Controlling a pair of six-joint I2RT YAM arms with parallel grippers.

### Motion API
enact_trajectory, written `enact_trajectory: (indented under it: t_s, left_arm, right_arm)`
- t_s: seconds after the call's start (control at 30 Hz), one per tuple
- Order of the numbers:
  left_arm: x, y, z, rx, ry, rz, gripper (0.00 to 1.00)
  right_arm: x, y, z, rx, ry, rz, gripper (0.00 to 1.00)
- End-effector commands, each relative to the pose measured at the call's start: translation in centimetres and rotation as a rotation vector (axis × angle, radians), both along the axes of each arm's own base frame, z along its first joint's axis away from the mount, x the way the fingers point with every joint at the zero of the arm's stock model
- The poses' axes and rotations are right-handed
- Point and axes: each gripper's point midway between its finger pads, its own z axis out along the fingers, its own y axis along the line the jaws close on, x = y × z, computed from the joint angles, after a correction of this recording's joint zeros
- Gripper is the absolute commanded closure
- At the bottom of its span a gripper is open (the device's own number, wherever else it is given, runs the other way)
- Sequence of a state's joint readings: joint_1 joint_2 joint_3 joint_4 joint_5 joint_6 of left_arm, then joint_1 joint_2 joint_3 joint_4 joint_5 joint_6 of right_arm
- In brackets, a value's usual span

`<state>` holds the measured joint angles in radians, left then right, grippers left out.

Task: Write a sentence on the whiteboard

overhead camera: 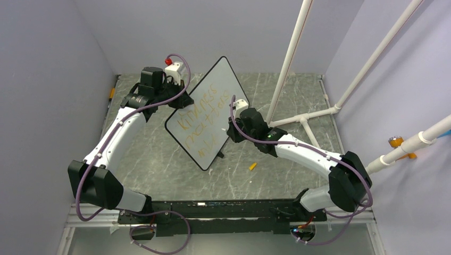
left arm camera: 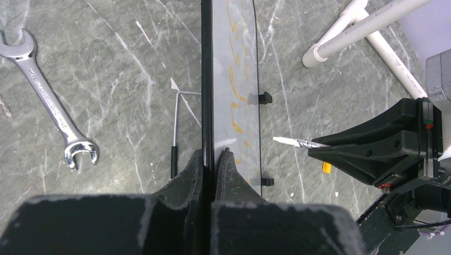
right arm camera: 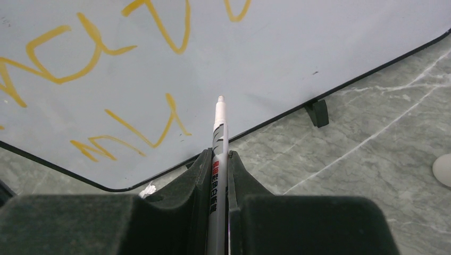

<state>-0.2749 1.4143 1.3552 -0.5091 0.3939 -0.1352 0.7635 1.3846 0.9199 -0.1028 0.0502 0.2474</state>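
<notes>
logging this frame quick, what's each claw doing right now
left claw: closed, holding the board by its edge
right claw: closed, holding the marker

Soft, even light, faint shadows on the worktop (overhead camera: 159, 175); the whiteboard (right arm camera: 319, 42) looks bluish-grey, near foreground slightly blurred.

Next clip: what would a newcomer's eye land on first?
The whiteboard, held up on edge mid-table with the left claw clamped on its frame, carries an orange-yellow sentence in three lines. The right claw grips a marker pointed at the board's lower part.
</notes>
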Motion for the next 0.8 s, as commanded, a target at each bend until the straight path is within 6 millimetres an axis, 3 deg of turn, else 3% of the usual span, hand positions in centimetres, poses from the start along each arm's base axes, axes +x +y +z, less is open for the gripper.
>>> enact_trajectory:
  t_s: [0.0, 0.77]
  left_arm:
    - [-0.8, 5.0, -5.7, 0.306, 0.092, 0.085, 1.00]
    - [-0.9, 4.8, -5.9, 0.317, 0.094, 0.081, 1.00]
  right_arm:
    - [1.2, 1.7, 2.9, 0.099, -0.054, 0.022, 1.00]
    - [2.1, 1.6, 2.5, 0.108, -0.041, 0.035, 1.00]
